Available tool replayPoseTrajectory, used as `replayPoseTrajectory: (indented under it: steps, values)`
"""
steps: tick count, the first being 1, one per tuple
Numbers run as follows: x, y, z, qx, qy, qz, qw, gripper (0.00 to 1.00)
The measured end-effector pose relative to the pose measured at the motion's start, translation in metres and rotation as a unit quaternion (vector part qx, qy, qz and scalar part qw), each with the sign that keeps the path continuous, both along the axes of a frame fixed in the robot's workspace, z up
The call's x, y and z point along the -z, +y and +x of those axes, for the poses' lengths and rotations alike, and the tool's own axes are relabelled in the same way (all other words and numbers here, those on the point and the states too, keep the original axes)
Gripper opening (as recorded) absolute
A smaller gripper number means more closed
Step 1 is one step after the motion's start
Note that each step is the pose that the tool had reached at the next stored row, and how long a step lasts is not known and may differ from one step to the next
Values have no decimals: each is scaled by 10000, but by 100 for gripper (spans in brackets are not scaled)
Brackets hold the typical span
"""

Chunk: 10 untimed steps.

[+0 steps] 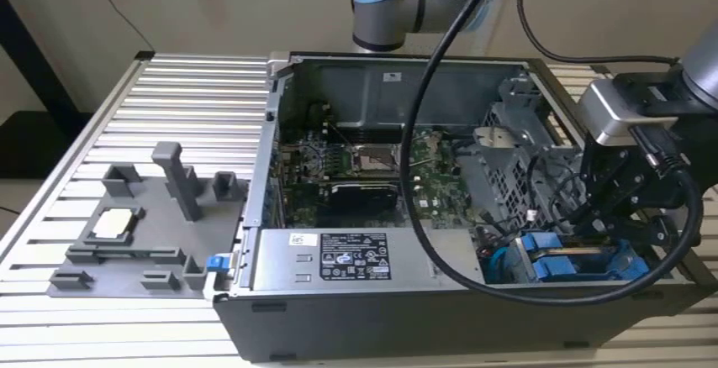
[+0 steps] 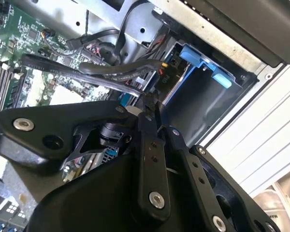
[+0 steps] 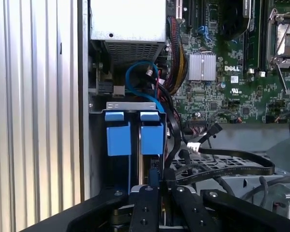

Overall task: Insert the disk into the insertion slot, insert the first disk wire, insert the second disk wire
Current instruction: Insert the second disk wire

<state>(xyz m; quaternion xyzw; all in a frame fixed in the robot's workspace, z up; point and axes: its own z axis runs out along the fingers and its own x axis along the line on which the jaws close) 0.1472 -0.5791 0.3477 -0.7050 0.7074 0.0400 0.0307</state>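
My fingers hang low over the front corner of the open computer case, right above the drive cage. In the first wrist view the two black links stand close together, and between their tips I pinch a dark cable end that sits at the rear edge of the disk; I am closed on that plug, though the contact itself is partly hidden by my own links.

The disk lies directly beyond my fingertips, seated in the insertion slot, the bay of the grey metal cage. Only its bright blue plastic frame shows: a small square tab and a longer blue panel below it. Just beside it, with a narrow gap between, sits a second blue-framed drive of the same look.

A thin blue cable loops from the cage toward the silver power-supply box. Black ribbon cables trail from the cage across the grey metal beside the green motherboard.

In the exterior view, the blue frames show at the case's corner nearest my fingers, and the case rests on the ribbed bench.
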Motion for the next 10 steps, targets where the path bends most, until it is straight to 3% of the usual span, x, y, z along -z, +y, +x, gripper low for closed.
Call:
replayPoseTrajectory:
  steps: [5, 10]
  values:
    - [12, -1, 7, 34, 125, -1, 9999, 16]
    - [16, -1, 40, 62, 152, 0, 9999, 16]
